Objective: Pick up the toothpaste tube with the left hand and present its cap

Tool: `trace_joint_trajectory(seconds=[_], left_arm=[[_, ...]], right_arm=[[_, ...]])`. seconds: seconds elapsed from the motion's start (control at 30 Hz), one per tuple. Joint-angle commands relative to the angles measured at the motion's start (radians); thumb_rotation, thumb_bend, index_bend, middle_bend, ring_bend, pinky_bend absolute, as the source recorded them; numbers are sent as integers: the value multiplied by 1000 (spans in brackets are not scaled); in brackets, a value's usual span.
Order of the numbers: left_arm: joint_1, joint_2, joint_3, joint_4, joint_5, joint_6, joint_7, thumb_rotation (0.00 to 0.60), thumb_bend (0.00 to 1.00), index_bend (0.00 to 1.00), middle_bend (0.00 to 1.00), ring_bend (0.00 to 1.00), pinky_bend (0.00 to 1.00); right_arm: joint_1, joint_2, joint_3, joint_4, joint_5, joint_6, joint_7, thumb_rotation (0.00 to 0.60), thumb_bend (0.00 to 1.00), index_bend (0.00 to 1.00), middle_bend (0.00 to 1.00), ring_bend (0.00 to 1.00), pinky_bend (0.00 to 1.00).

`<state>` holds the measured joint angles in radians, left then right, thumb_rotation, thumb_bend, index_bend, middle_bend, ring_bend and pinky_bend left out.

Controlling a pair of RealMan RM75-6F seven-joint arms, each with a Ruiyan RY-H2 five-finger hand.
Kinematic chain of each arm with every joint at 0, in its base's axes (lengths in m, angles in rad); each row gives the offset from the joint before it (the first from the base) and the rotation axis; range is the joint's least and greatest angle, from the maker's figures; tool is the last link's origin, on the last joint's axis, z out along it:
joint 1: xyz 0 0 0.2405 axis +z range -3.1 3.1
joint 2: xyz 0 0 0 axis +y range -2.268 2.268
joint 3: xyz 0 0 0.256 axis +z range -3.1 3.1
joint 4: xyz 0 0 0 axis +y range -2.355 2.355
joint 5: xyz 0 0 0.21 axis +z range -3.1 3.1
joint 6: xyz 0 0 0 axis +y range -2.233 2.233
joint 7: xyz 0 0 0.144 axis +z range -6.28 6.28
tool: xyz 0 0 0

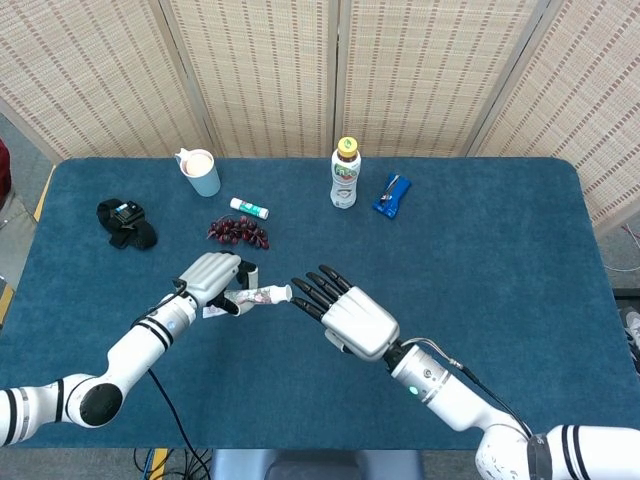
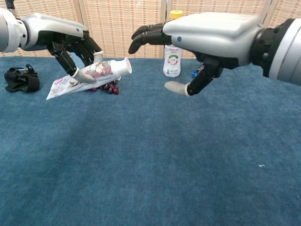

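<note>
My left hand [image 1: 210, 281] [image 2: 75, 44] grips the toothpaste tube [image 1: 252, 297] [image 2: 89, 74] around its middle and holds it above the table. The tube is white with a pink flower print. Its white cap [image 1: 283, 293] [image 2: 125, 66] points to the right and slightly upward, toward my right hand. My right hand [image 1: 350, 312] [image 2: 207, 37] hovers open just right of the cap, palm down, fingers spread and stretched toward it. Its dark fingertips [image 1: 300, 288] [image 2: 140, 40] stop just short of the cap, not touching it.
A bunch of dark grapes [image 1: 238, 233] lies behind the tube, with a small white tube [image 1: 249, 208] beyond it. A blue cup [image 1: 200, 171], a drink bottle [image 1: 345, 173] and a blue snack packet stand at the back. A black strap [image 1: 126, 223] lies far left.
</note>
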<state>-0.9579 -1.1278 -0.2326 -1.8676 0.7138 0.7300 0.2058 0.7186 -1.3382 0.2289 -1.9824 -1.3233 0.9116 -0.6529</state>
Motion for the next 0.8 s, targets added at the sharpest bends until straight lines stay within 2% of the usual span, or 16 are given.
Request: trace_joint_trajectory(seconds=[0.03, 0.37, 0.8], left_arm=[[-7, 3, 5, -6, -6, 6, 1, 600, 448, 554, 636, 408, 163], [-24, 8, 20, -20, -10, 19, -8, 600, 448, 554, 637, 408, 164], [-22, 25, 34, -26, 17, 22, -38, 600, 452, 567, 644, 408, 168]], right_arm=[[20, -19, -1, 17, 17, -5, -9, 600, 352, 170, 43, 0, 0], [74, -52, -12, 54, 80, -10, -21, 600, 352, 170, 43, 0, 0], [110, -50, -39, 72, 142, 12, -41, 600, 352, 170, 43, 0, 0]])
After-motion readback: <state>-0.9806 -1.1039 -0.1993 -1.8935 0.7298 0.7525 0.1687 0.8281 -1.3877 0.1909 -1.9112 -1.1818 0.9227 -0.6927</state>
